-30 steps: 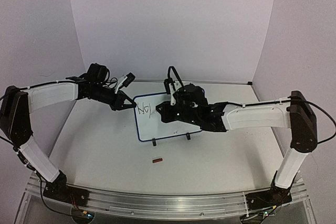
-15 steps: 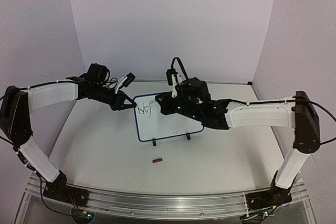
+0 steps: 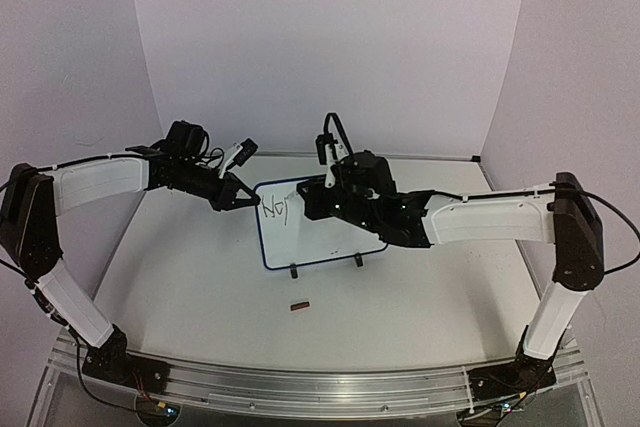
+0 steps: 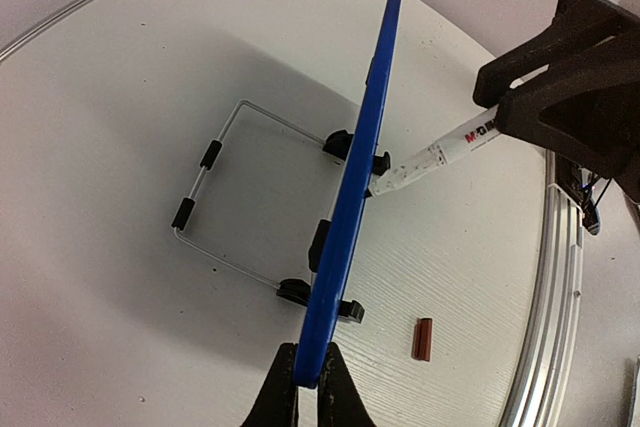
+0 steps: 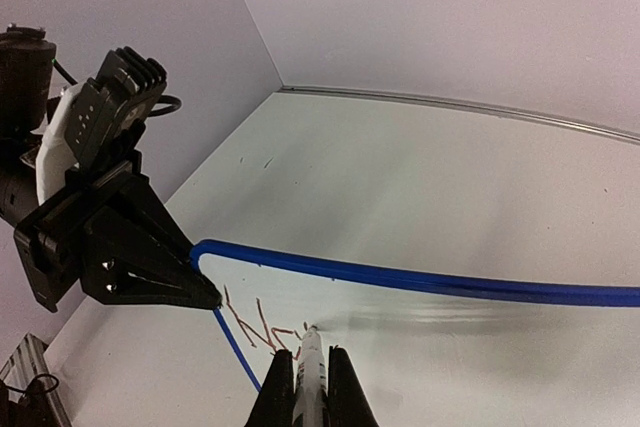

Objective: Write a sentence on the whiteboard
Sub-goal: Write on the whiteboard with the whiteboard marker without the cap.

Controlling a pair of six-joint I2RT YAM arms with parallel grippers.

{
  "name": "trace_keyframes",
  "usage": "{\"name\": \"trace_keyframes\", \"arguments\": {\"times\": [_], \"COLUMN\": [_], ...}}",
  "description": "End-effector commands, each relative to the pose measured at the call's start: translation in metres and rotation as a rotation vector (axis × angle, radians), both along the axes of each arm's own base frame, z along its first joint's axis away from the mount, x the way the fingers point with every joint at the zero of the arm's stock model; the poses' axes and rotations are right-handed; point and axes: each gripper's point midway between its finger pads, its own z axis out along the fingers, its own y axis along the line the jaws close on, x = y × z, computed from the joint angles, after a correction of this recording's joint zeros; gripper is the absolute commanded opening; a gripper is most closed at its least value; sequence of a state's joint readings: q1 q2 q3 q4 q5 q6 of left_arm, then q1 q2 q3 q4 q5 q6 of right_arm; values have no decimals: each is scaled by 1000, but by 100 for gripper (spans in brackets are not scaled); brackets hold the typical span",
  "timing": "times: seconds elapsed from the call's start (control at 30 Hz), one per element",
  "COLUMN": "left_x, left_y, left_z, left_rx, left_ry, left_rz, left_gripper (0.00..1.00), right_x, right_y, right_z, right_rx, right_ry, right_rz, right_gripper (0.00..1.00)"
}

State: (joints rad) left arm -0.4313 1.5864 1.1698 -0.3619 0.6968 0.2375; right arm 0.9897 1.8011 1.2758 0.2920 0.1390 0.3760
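Observation:
The whiteboard (image 3: 315,242), white with a blue frame, stands on two black feet mid-table. A few reddish-brown strokes of the sentence (image 3: 273,208) sit at its upper left, and they also show in the right wrist view (image 5: 252,321). My left gripper (image 3: 243,197) is shut on the board's blue frame (image 4: 352,192) at its upper left corner. My right gripper (image 3: 306,201) is shut on a white marker (image 5: 309,372). The marker's tip touches the board face (image 5: 470,332) just right of the strokes. The marker also shows in the left wrist view (image 4: 432,158).
A small brown marker cap (image 3: 299,305) lies on the table in front of the board and also shows in the left wrist view (image 4: 423,339). A wire stand (image 4: 212,202) props the board from behind. Purple walls enclose the table, and a metal rail runs along the near edge.
My right gripper has moved with the marker up and toward the back, from the board's middle to just right of the strokes. The left gripper and the board have not moved.

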Motion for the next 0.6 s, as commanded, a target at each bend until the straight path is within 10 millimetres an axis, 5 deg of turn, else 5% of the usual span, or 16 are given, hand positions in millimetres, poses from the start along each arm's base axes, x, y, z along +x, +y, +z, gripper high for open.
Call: {"name": "trace_keyframes", "arguments": {"times": [0.0,0.57], "left_x": [7,7], "left_y": [6,5], "left_z": [-7,-7], "left_rx": [54,53], "left_ry": [-41,-39], "left_rz": [29,28], "left_gripper": [0,0], "right_x": [9,5], "right_y": [2,-16], "right_z": [13,-4], "right_rx": [26,-14], "right_ry": [-41,-14], "right_rz": [-50,-90], "right_gripper": [0,0]}}
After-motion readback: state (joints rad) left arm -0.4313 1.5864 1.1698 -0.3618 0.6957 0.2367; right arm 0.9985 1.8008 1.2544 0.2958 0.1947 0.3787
